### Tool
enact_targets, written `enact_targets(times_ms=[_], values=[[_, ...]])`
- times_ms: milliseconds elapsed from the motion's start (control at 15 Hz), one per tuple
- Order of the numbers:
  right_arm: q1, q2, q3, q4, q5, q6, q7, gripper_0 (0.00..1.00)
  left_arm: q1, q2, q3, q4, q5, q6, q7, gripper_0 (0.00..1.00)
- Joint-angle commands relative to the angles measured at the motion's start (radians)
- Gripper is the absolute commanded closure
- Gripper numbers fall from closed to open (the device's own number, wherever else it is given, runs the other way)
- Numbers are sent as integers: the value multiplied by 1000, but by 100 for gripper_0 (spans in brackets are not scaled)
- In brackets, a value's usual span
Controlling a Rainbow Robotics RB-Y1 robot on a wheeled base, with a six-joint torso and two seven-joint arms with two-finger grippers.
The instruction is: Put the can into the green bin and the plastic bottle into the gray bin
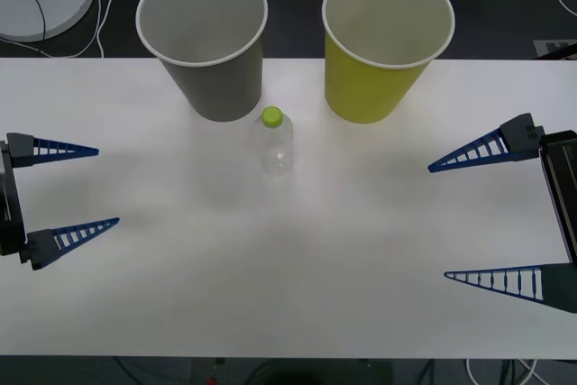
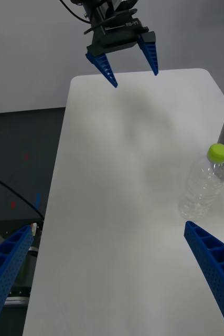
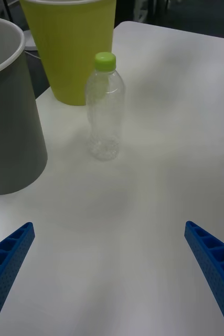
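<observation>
Front view overhead; wrist views low, inward, sharing plastic bottle.

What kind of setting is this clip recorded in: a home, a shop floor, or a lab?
Most likely a lab or test room. A bare white table holds just staged sorting props: a gray bin, a green bin and a plastic bottle. Loose cables trail over the dark floor behind.
</observation>
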Motion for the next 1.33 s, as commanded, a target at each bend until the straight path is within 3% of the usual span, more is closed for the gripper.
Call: enact_targets(times_ms=[67, 467, 667, 933, 1333], values=[[0, 0, 0, 0, 0, 0, 0, 0, -14, -52, -18, 0, -33, 28, 9, 0], [0, 0, 0, 0, 0, 0, 0, 0, -30, -82, -130, 1, -82, 234, 35, 0], [0, 0, 0, 0, 0, 0, 0, 0, -43, -110, -156, 0, -94, 234, 32, 0], [0, 0, 0, 0, 0, 0, 0, 0, -106, -167, -211, 0, -188, 235, 43, 0], [0, 0, 0, 0, 0, 0, 0, 0, -158, -325, -230, 1, -341, 234, 90, 0]])
